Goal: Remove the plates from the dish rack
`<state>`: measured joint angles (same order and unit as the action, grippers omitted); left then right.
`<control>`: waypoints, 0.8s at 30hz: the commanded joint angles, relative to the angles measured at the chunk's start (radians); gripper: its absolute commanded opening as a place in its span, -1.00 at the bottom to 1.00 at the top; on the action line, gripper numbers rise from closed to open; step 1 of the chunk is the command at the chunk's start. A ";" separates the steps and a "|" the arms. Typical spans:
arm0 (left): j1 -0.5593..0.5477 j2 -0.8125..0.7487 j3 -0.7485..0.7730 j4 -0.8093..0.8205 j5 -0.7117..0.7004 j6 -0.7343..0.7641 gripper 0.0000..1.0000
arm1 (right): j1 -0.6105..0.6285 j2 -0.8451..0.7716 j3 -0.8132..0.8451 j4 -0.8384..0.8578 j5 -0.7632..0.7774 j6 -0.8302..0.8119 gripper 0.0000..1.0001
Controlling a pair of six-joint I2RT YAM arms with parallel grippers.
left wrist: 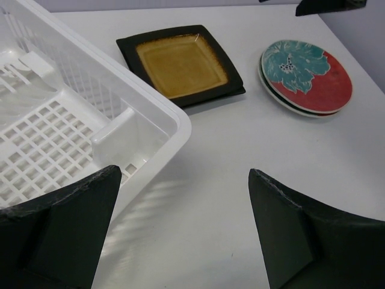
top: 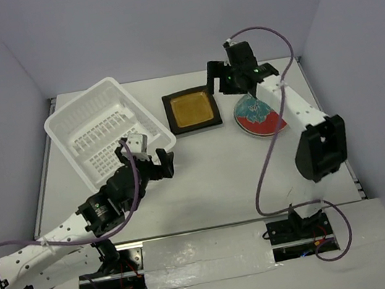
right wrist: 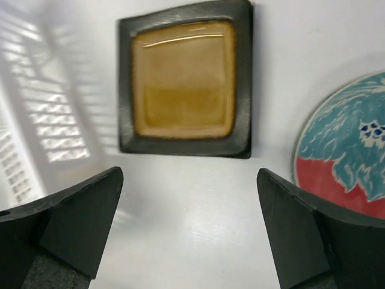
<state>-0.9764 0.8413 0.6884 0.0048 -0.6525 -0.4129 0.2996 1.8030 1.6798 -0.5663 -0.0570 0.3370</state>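
Observation:
The white dish rack point(top: 94, 127) stands at the back left; no plate shows in it. Its near corner fills the left of the left wrist view point(left wrist: 150, 102). The amber-centred square plate point(top: 191, 110) lies flat on the table to its right, seen also in both wrist views point(left wrist: 180, 63) point(right wrist: 183, 78). The red round floral plate point(top: 257, 116) lies flat further right point(left wrist: 307, 75) point(right wrist: 349, 156), with a dark rim showing under it. The flower on this plate is teal. My left gripper point(top: 152, 158) point(left wrist: 183, 174) is open and empty by the rack's near right corner. My right gripper point(top: 229, 73) point(right wrist: 189, 174) is open and empty, above the table between the two plates.
Grey walls close in the table on the left, back and right. The right arm's purple cable point(top: 264, 177) hangs in a loop over the table's right half. Both arm bases sit at the taped near edge point(top: 211, 259).

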 commanded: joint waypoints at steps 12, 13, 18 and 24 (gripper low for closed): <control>-0.021 -0.099 -0.027 0.112 0.019 0.072 0.99 | 0.113 -0.746 -0.517 0.046 0.020 0.040 0.99; -0.021 -0.091 -0.026 0.110 0.016 0.074 0.99 | 0.113 -0.792 -0.593 0.090 0.011 0.036 0.99; -0.024 -0.100 -0.046 0.145 0.031 0.091 0.99 | 0.115 -1.039 -0.742 0.170 -0.023 0.042 0.99; -0.025 -0.107 -0.040 0.138 0.034 0.100 0.99 | 0.115 -1.232 -0.903 0.233 -0.040 0.039 0.99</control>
<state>-0.9966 0.7414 0.6338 0.0910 -0.6224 -0.3382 0.4099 0.6430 0.8333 -0.4240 -0.0895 0.3916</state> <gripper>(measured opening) 0.995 0.996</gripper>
